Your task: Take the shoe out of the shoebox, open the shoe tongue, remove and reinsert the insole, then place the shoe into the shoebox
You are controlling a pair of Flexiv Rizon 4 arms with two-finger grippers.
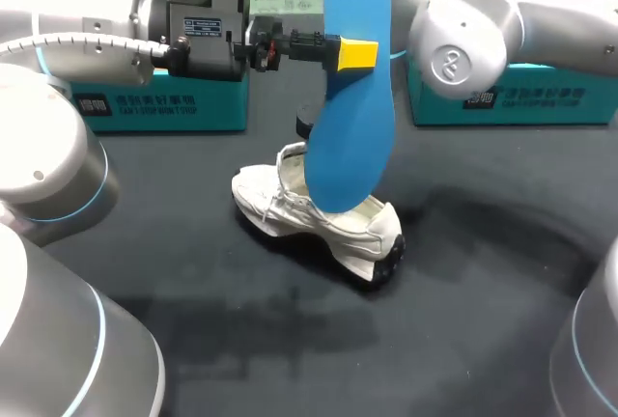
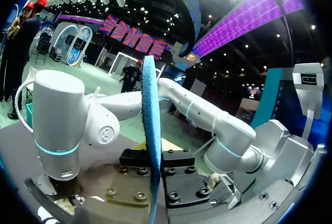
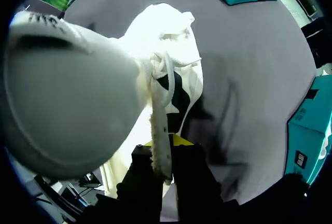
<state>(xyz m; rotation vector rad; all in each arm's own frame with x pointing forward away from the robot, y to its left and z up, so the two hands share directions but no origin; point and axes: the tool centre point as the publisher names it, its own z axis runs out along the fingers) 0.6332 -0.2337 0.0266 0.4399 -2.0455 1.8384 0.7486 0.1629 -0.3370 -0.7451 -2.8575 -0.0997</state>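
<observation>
**Blue foam insole (image 1: 352, 137) held upright over a white lace-up sneaker (image 1: 328, 229)**

Blue and seen edge-on in the left wrist view, the insole runs straight up between the two fingers of the left gripper (image 1: 354, 53). The fingers press on it from both sides around its middle. Its lower end hangs below that gripper at the sneaker's opening; whether it touches the sneaker cannot be told. The sneaker stands on its dark sole on the black table top (image 1: 463, 320), beneath the left gripper. The right gripper (image 3: 163, 154) sits low at the sneaker's opening, behind the insole. Its fingers are nearly together, clamped on a thin white edge of the sneaker's upper.
</observation>
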